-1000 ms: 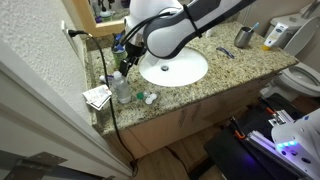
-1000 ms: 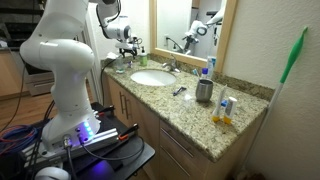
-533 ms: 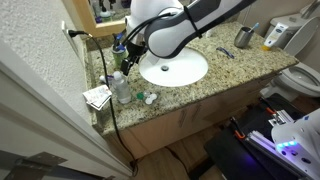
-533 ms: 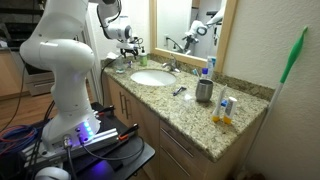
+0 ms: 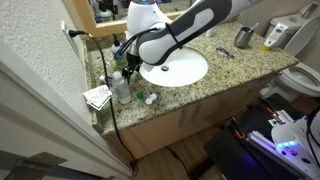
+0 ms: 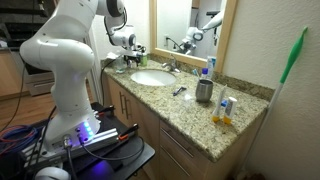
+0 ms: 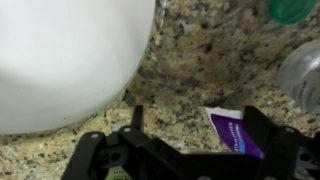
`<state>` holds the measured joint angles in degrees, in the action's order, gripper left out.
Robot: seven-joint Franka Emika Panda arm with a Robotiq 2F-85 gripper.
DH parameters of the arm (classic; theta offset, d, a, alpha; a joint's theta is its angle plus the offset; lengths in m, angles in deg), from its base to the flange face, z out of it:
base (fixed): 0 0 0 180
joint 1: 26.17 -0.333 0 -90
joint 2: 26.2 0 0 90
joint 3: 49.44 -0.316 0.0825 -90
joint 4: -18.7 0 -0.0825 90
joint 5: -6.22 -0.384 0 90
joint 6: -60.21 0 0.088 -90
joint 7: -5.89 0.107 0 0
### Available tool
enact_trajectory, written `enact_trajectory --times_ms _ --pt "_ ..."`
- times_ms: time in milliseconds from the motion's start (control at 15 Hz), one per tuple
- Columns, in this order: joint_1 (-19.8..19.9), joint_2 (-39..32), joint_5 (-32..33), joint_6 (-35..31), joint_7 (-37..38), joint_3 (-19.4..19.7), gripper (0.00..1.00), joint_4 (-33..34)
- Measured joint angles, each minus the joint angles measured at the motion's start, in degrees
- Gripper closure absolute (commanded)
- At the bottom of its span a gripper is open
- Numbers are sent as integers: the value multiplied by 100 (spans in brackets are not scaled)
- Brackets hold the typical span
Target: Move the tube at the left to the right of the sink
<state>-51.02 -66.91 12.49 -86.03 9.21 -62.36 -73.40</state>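
The jaws are wide open and empty above the tabletop (image 7: 200, 50) beside the sink (image 7: 60, 50), and the small green cap (image 7: 290, 8) near the clear bottle (image 7: 305, 75) looks light and slippery, so I would pinch it gently around its middle.

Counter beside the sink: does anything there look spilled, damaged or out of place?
Nothing looks spilled or broken. In an exterior view, a black cable runs from the wall across the counter and hangs over its front edge; some papers lie at the corner close to that edge.
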Motion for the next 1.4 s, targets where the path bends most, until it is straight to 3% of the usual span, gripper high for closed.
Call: enact_trajectory --times_ms 267,800,867,933,1400 --pt "-71 -393 1 -19 -127 -61 0 397" --pt "-17 -347 -113 -2 -656 -315 0 441" --pt "36 -381 -221 11 -813 -385 25 451" --pt "120 -442 -345 45 -1001 -481 26 480" --pt "640 -752 -834 541 -1895 -894 75 925"
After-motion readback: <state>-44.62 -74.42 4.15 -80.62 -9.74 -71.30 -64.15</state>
